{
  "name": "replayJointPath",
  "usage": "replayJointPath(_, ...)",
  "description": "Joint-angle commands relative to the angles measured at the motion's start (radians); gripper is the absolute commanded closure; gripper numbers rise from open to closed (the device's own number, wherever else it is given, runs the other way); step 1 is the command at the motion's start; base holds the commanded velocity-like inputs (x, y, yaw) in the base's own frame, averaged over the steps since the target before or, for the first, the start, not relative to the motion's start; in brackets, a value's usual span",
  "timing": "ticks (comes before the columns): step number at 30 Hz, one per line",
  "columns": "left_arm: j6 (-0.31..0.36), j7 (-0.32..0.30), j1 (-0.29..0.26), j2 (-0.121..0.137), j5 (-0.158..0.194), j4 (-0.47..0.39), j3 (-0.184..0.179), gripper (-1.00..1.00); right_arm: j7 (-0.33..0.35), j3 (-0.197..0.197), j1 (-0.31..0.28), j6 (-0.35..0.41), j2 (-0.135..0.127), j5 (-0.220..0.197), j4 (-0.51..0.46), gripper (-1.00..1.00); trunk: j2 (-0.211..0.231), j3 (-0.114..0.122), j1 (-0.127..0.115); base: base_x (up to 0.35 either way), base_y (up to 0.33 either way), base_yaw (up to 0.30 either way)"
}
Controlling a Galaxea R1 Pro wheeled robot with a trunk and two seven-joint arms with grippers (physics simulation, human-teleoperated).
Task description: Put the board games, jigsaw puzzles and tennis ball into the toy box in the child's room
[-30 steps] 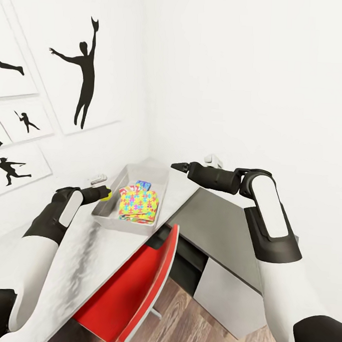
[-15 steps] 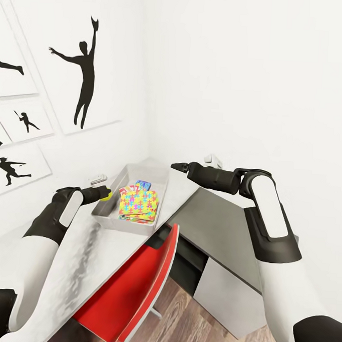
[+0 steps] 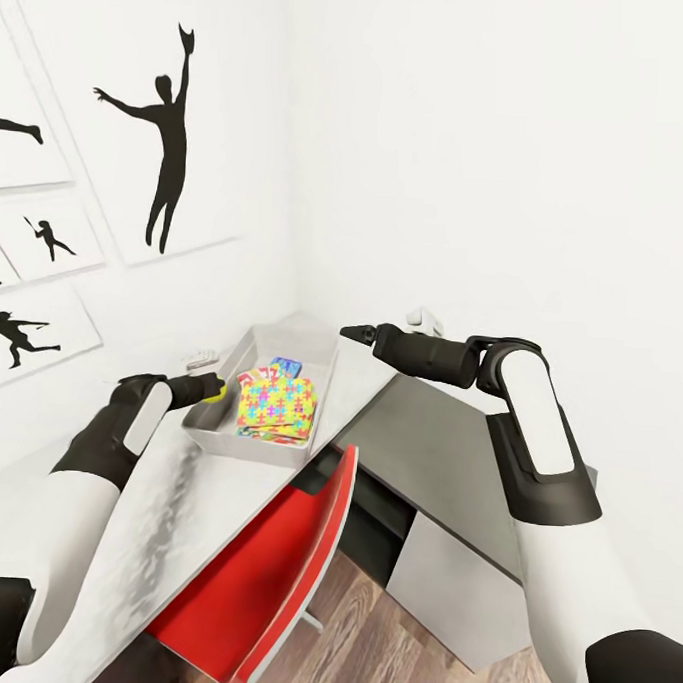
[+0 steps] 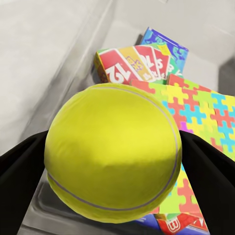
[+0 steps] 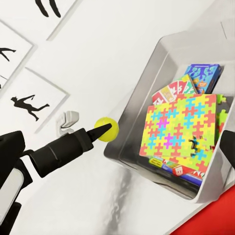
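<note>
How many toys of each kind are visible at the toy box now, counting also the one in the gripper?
Tennis ball: 1, held in the left gripper.
Board games: 3, in the toy box.
Jigsaw puzzles: 2, one clearly on top; a second shows under it.
Total: 6 visible.

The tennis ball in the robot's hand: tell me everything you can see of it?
The tennis ball is a bright yellow-green sphere with a fuzzy-looking skin and a thin pale curved seam. The black fingers of the left gripper pinch it from two sides, so it hangs in the air, touching nothing else. It sits at the near rim of the grey toy box, whose floor already holds two jigsaw puzzles and board games. It looks whole and unsquashed.
</note>
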Motion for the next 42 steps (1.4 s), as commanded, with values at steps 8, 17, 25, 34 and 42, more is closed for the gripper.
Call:
replayJointPath(8, 0.003, 0.009, -0.001, 0.001, 0.010, -0.001, -0.009, 1.00, -0.010, 0.000, -0.001, -0.001, 0.000, -0.009, -0.001, -1.00, -0.002, -0.002, 0.001, 0.000, 0.000, 0.000)
replayJointPath(17, 0.000, 0.010, -0.001, 0.001, 0.010, -0.001, -0.009, -1.00, -0.010, 0.000, 0.000, -0.007, 0.000, -0.008, 0.000, -1.00, -0.002, -0.002, 0.001, 0.000, 0.000, 0.000)
replayJointPath(25, 0.000, 0.010, -0.001, 0.001, 0.010, -0.001, -0.009, -1.00, -0.010, 0.000, 0.000, -0.009, 0.000, -0.008, 0.001, -1.00, -0.002, -0.002, 0.001, 0.000, 0.000, 0.000)
replayJointPath(34, 0.001, 0.009, -0.001, 0.002, 0.010, -0.001, -0.008, -1.00, -0.009, 0.000, 0.000, -0.007, 0.000, -0.008, 0.003, -1.00, -0.002, -0.002, 0.001, 0.000, 0.000, 0.000)
replayJointPath(42, 0.038, 0.001, -0.001, 0.006, 0.021, -0.003, 0.002, -1.00, -0.010, -0.004, 0.000, -0.010, 0.000, -0.006, 0.004, -1.00, -0.002, 0.000, 0.001, 0.000, 0.000, 0.000)
